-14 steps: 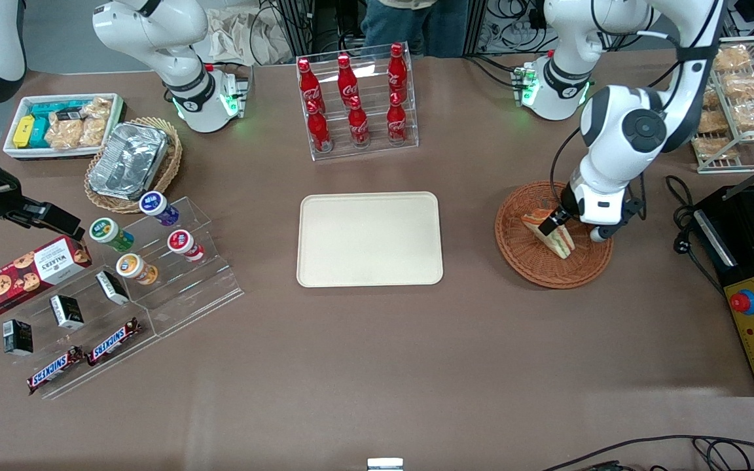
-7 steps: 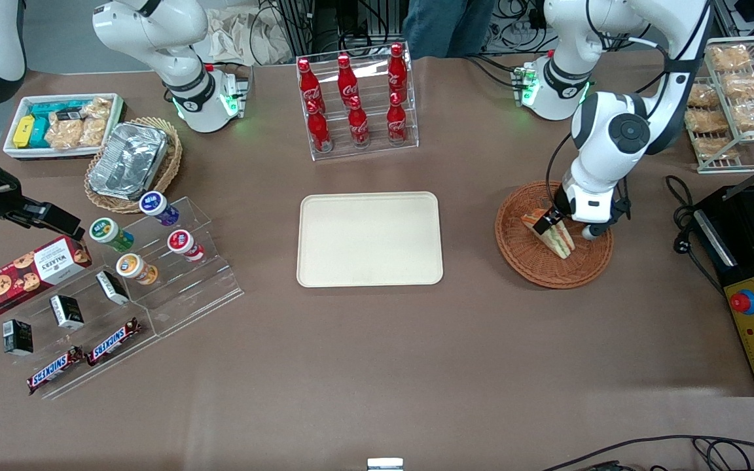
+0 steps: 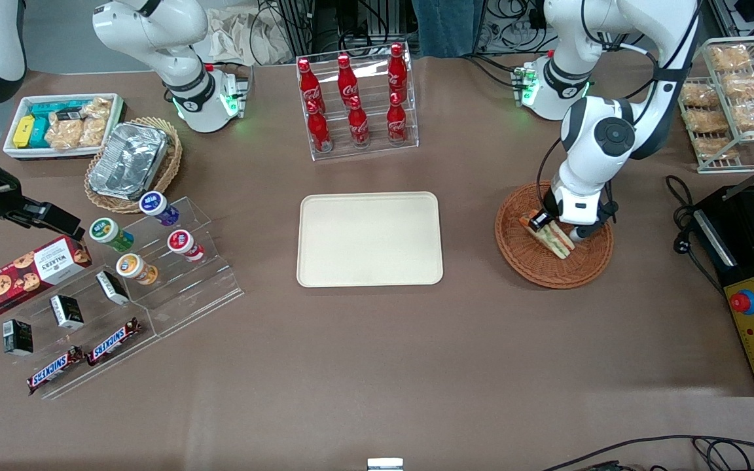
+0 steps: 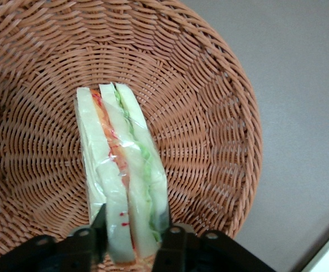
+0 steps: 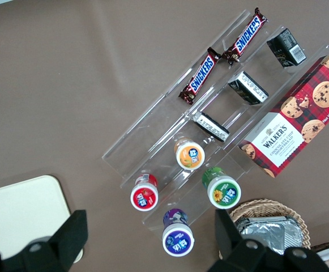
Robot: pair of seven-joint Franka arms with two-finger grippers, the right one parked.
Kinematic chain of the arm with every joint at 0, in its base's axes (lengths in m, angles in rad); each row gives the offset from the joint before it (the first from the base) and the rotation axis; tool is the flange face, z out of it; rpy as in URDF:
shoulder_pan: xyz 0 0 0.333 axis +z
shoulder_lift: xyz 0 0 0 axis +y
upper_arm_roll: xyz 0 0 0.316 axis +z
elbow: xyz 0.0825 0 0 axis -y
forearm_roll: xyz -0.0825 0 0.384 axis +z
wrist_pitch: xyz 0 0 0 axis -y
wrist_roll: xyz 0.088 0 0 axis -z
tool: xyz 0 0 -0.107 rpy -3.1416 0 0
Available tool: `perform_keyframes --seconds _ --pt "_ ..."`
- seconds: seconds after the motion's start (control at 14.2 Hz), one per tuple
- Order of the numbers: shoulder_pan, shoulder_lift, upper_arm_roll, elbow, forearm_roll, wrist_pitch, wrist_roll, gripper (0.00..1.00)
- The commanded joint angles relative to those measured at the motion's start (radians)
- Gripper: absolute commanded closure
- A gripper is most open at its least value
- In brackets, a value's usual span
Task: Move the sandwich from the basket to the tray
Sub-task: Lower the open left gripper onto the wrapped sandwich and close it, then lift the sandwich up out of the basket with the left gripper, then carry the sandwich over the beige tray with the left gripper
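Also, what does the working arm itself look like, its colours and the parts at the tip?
The left arm has glossy white shells with dark grey joint rings and a black cable alongside. Its base glows green. The end effector is black.

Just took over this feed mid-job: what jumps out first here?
The tool sits in the reddish-brown basket, shut on the sandwich, which stands on edge between its fingers. The cream tray lies bare beside the basket, toward the parked arm's end, nearer the front camera than the cola bottle rack.
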Motion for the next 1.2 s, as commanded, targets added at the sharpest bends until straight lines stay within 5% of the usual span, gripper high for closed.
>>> perform_keyframes --seconds 0.0,0.77,1.12 --pt "-0.009 -0.044 0.008 0.000 0.009 -0.018 -0.016 1.00" --pt "0.099 -0.067 0.008 0.722 -0.023 -0.947 0.284 1.00" --pt "0.091 -0.065 0.001 0.825 -0.037 -1.029 0.386 1.00"
